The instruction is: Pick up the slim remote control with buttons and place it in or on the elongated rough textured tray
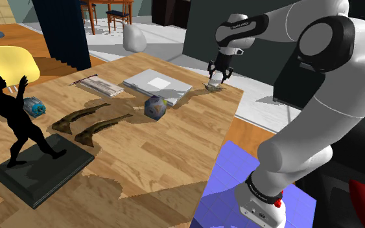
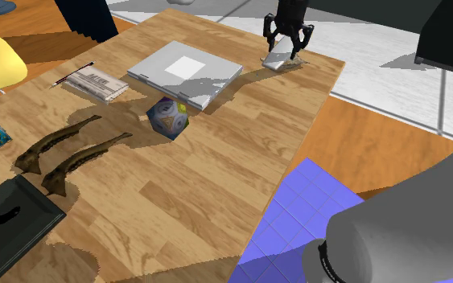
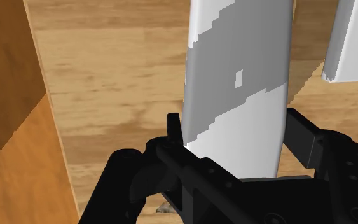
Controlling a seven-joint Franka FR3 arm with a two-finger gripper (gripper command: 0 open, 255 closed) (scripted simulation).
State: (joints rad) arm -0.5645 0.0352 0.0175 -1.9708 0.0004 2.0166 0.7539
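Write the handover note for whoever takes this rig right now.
Gripper: jaws clasp the remote from both sides, at the far corner of the table.
Remote: white-grey, low over the table top; no clear lift visible.
Tray: brown, rough, long, at the table's far corner, under the remote.
Done: reach and grasp, as far as the wrist view shows.
Left: set down on the tray, release.

You have the remote (image 2: 277, 61) at the bench's (image 2: 216, 185) far corner, under the hand (image 2: 289, 47). In the second exterior view, the laptop (image 2: 184, 74) lies left of it, the ball (image 2: 168, 118) before the laptop, and two long curved brown objects farther left, side by side.
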